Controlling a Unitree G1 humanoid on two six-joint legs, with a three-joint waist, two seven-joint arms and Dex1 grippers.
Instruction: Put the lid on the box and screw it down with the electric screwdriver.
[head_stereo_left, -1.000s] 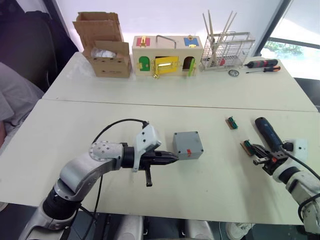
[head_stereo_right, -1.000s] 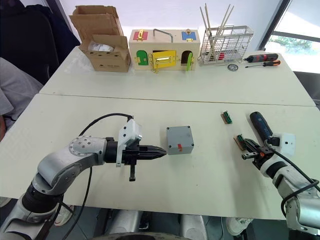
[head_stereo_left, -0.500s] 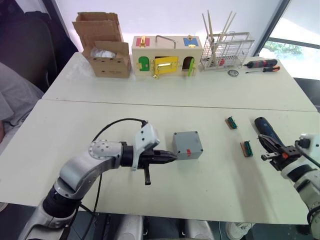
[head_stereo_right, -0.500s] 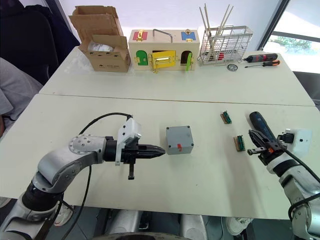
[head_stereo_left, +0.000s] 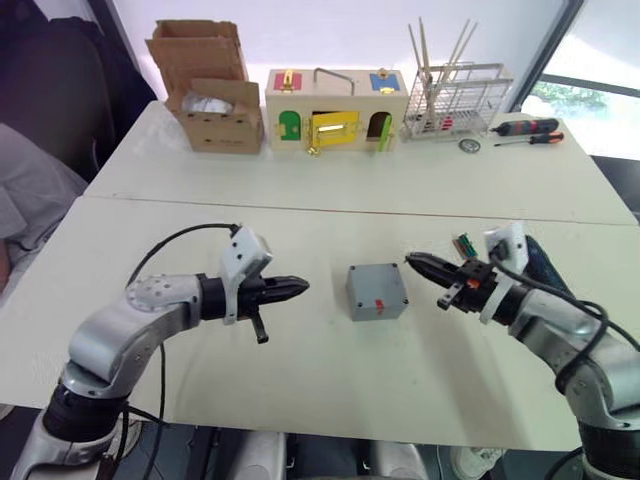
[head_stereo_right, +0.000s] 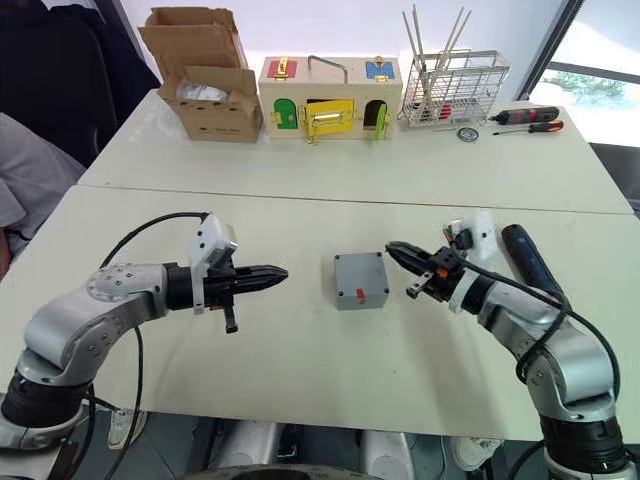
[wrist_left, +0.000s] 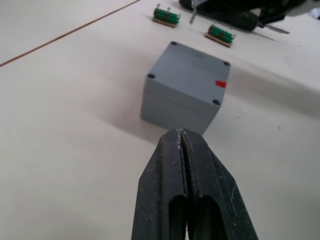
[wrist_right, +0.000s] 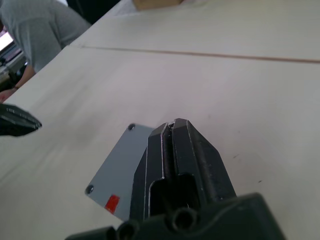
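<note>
Both claws pressed together, empty: left claw (head_stereo_left: 292, 287) apart from the box (head_stereo_left: 377, 290) on one side, right claw (head_stereo_left: 418, 264) near its other side. Lid (wrist_left: 191, 71) already seated on top; electric screwdriver (head_stereo_right: 525, 256) lying beyond the right arm, unheld, probably next.

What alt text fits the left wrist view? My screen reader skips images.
A small grey box with its lid on and a red label sits on a pale table, just beyond the shut left gripper. Two green parts lie behind it.
</note>
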